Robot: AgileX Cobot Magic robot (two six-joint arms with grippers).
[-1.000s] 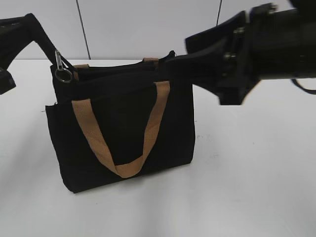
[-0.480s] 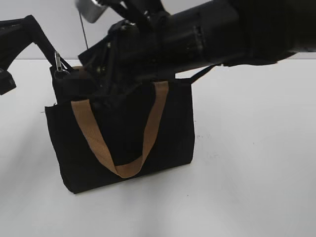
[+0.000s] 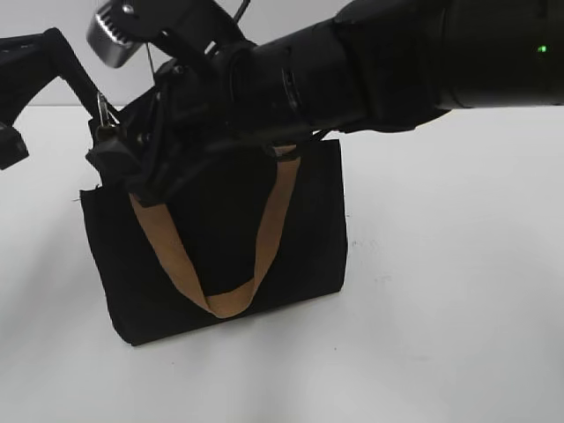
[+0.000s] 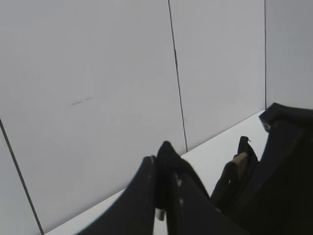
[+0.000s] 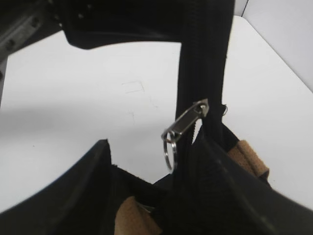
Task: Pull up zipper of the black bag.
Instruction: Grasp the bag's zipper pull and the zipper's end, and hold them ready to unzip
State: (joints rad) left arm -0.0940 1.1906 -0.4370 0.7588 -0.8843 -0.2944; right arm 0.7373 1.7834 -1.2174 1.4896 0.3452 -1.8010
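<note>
The black bag stands upright on the white table, its tan handle hanging down the front. My left gripper is shut on the black fabric end of the zip line at the bag's top left corner and holds it taut. The silver zipper pull with its ring hangs off the zip line; it also shows in the exterior view. My right gripper is open, with the ring between its fingers and not touching them. In the exterior view this gripper covers the bag's top left.
The white table spreads around the bag. A pale panelled wall stands behind it. My right arm stretches across the whole top of the bag from the right and hides its top edge.
My right arm has swept leftward over the bag's top, bringing its gripper from the right end to the zipper pull at the left end. The left arm and the bag have stayed still.
</note>
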